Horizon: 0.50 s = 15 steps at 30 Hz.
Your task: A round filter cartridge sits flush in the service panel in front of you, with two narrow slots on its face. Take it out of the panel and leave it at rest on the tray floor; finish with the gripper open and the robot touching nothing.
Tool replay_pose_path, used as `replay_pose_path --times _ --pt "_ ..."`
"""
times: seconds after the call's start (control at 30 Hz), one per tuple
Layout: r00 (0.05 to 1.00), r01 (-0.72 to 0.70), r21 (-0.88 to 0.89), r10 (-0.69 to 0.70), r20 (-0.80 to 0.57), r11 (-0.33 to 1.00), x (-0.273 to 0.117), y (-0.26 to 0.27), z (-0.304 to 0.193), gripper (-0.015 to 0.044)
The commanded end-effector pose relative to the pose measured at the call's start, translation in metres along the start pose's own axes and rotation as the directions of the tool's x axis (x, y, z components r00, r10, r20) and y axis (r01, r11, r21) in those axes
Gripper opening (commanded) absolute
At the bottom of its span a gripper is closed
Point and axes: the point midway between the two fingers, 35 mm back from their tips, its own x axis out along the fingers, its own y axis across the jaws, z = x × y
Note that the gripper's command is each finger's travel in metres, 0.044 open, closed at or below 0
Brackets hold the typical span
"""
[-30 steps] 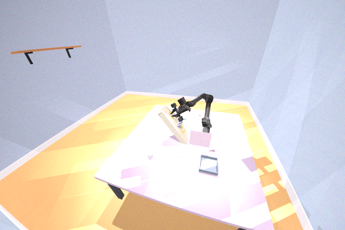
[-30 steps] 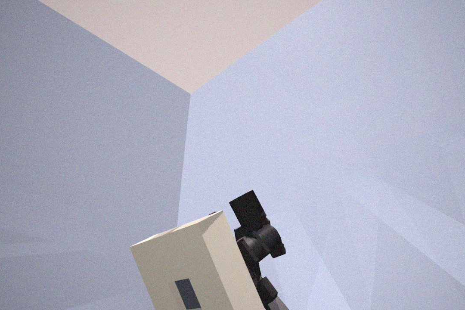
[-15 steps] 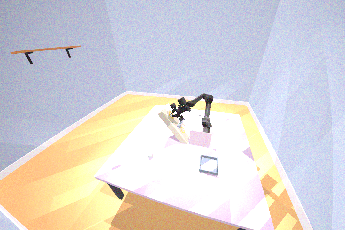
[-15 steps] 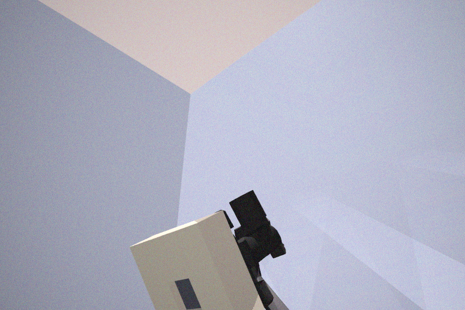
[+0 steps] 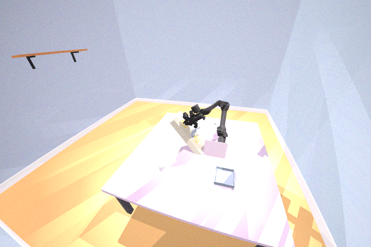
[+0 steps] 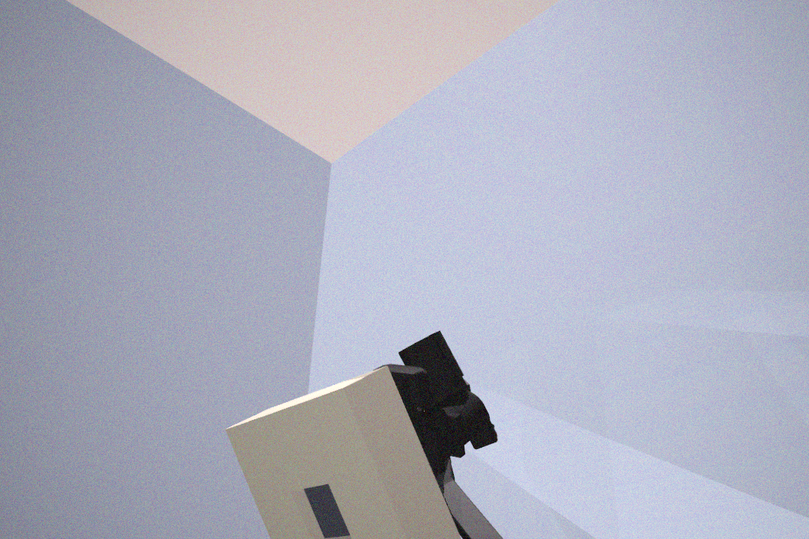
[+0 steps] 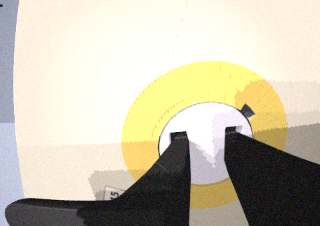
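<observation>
The white round cartridge (image 7: 207, 119), seated in the panel (image 5: 180, 131) (image 6: 329, 438) (image 7: 83, 69), is pinched at its slots by the pincer (image 5: 186, 123) (image 7: 204, 139).

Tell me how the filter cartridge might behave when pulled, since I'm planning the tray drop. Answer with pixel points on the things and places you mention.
The round white cartridge (image 7: 203, 119) looks rigid, its face crisp-edged. Fingers sit in both slots, so slipping seems unlikely. Its circular outline suggests it could roll if set on edge.
</observation>
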Motion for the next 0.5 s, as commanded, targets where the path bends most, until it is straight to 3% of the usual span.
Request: replay_pose_path --times 0.0,0.47 --pt "1.0 -0.001 -0.142 0.0 -0.006 0.99 0.0042 0.0003 0.001 0.0" --pt "1.0 -0.004 -0.59 0.0 -0.006 0.807 0.0047 0.0003 0.0011 0.0"
